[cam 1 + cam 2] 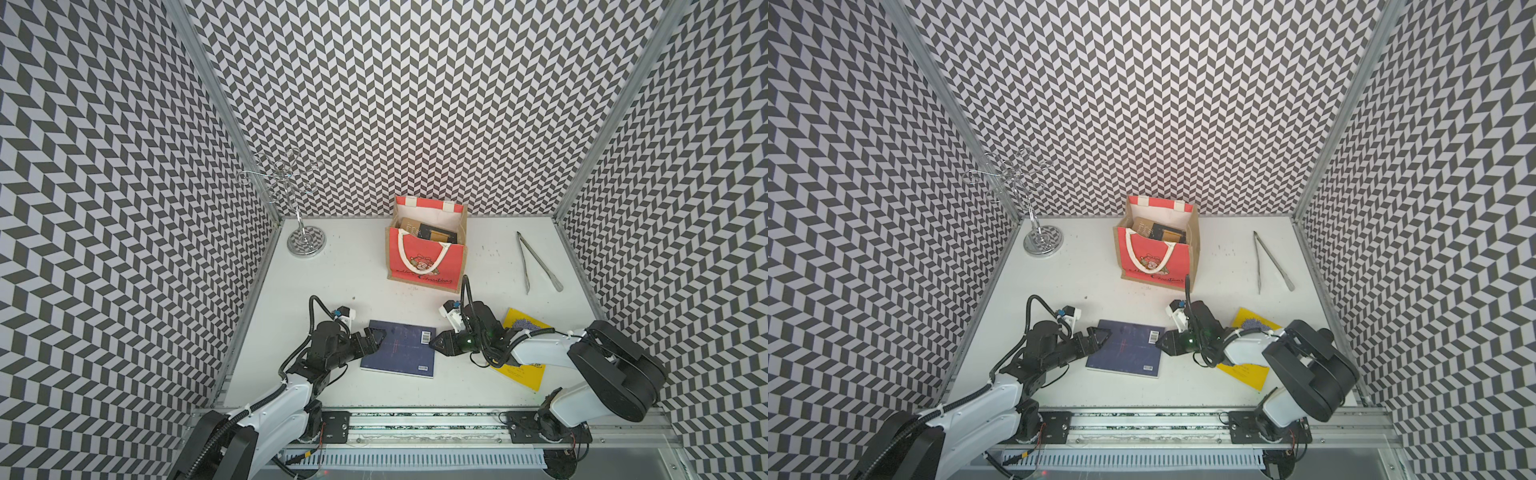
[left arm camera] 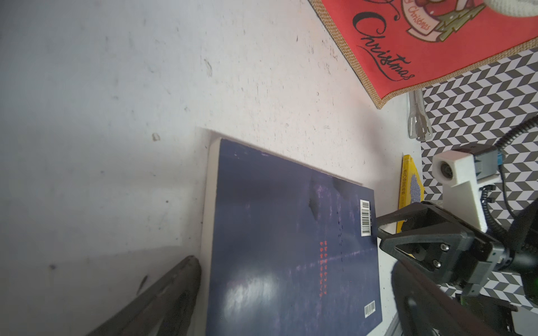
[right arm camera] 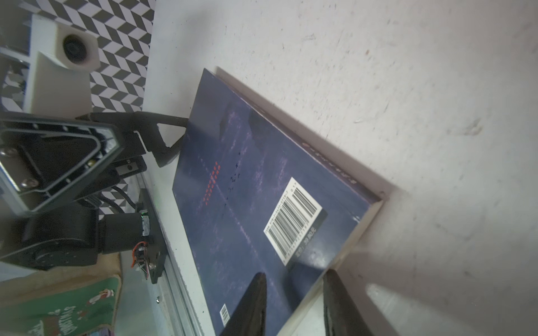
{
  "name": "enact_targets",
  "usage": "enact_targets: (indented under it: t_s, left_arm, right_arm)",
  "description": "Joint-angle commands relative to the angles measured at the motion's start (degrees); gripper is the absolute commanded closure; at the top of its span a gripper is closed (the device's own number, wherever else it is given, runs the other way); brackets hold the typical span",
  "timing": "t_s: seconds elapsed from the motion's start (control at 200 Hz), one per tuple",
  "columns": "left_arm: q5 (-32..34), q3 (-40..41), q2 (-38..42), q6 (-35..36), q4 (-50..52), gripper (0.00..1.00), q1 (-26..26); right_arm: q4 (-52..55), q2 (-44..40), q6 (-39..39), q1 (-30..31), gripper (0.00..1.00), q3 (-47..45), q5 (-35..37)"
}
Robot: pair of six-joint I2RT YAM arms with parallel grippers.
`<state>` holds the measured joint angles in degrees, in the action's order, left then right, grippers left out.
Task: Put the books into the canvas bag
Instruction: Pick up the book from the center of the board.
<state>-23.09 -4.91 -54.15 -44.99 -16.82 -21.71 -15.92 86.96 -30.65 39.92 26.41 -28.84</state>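
Reaching in from both sides, I have my two end effectors at the navy book point(image 1: 399, 349), which lies flat on the table point(image 1: 332, 291) nearer me than the canvas bag point(image 1: 428, 262). My left end effector point(image 1: 380, 340) sits at the book's left edge with its fingers spread wide apart. In the left wrist view one finger point(image 2: 174, 291) lies just beside the cream page edge. My right end effector point(image 1: 433, 344) meets the opposite edge, next to the white barcode. In the right wrist view one finger point(image 3: 253, 302) is over the cover and the other point(image 3: 337, 302) is off the side, with the book's edge between them. Whether they are pressing on it I cannot tell.

The bag stands upright toward the back of the table with its mouth open, and dark and tan books point(image 1: 432, 233) are inside. A yellow book point(image 1: 521, 374) lies flat under my right arm, partly covered. Metal tongs point(image 1: 523, 262) lie to the right of the bag, and a chrome wire stand point(image 1: 306, 243) is in the back left corner.
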Motion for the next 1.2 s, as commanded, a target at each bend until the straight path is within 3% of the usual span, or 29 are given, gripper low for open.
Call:
enact_targets:
  t_s: [0.0,0.416,1.192]
  left_arm:
    - [-2.71,0.16,-0.81,-0.67,-2.42,0.0,-0.35]
    - [-3.72,0.77,-1.8,-1.56,-5.18,0.0,-0.44]
    - [-2.95,2.01,3.26,-0.93,-4.91,0.0,-0.34]
  right_arm:
    - [-5.87,2.13,0.01,0.6,0.75,1.66,-3.66]
    - [-4.18,5.41,-3.66,2.5,1.0,5.5,0.42]
    - [-12.86,-3.21,3.75,3.06,1.0,1.71,1.19]
